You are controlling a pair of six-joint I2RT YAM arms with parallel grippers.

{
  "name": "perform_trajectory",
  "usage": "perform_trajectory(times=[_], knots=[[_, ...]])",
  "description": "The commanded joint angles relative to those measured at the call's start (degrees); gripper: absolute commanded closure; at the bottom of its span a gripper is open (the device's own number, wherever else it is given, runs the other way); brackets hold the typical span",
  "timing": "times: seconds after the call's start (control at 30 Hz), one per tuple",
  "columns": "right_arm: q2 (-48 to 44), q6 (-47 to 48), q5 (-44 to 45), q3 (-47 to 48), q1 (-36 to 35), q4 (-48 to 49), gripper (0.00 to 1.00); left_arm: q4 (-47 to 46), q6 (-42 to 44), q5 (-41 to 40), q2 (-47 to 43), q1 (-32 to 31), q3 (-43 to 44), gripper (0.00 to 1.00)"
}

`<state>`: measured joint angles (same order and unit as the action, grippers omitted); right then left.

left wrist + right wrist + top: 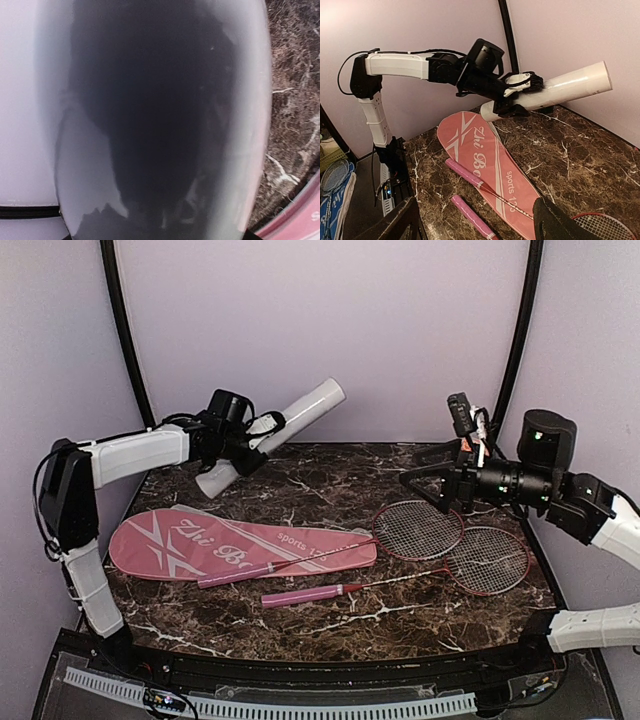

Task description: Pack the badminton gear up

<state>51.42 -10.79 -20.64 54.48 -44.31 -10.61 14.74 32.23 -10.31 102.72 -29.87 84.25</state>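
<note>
Top external: left fingers (262,424) pinch tube (312,403) slanting up-right; right fingers (420,477) spread.

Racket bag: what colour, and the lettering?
Pink bag with white lettering; the right wrist view shows it best.

Left arm (130,455): white link shells, black joints, thin black cable looping at shoulder. Right arm (560,490): same white-black build, fat black wrist cylinder, green lights, red-white wiring. Left gripper (525,86), right gripper (415,468): black fingers.
</note>
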Motion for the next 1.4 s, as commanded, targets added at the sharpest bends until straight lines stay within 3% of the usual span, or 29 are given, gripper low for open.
perform_trajectory(times=[0.0,0.57,0.87,1.17,1.37], knots=[[-1.50,-1.87,-1.37,-1.76,0.57,3.86,0.21,0.35,5.40,-2.16,8.30,1.86,10.44,0.65],[-0.57,-4.18,-2.46,-6.32,0.72,6.37,0.21,-5.02,11.75,-6.23,30.20,6.63,24.83,0.63],[1.81,-3.19,-1.90,-6.09,1.11,5.69,0.21,-3.60,11.11,-8.16,34.06,7.63,29.92,0.33],[7.45,-3.21,-0.60,-4.33,1.95,3.04,0.20,0.65,4.78,-6.51,28.78,7.79,28.93,0.11],[9.43,-7.02,2.43,-3.28,2.20,-1.67,0.21,3.81,-1.10,-1.91,21.96,7.18,25.64,0.07]])
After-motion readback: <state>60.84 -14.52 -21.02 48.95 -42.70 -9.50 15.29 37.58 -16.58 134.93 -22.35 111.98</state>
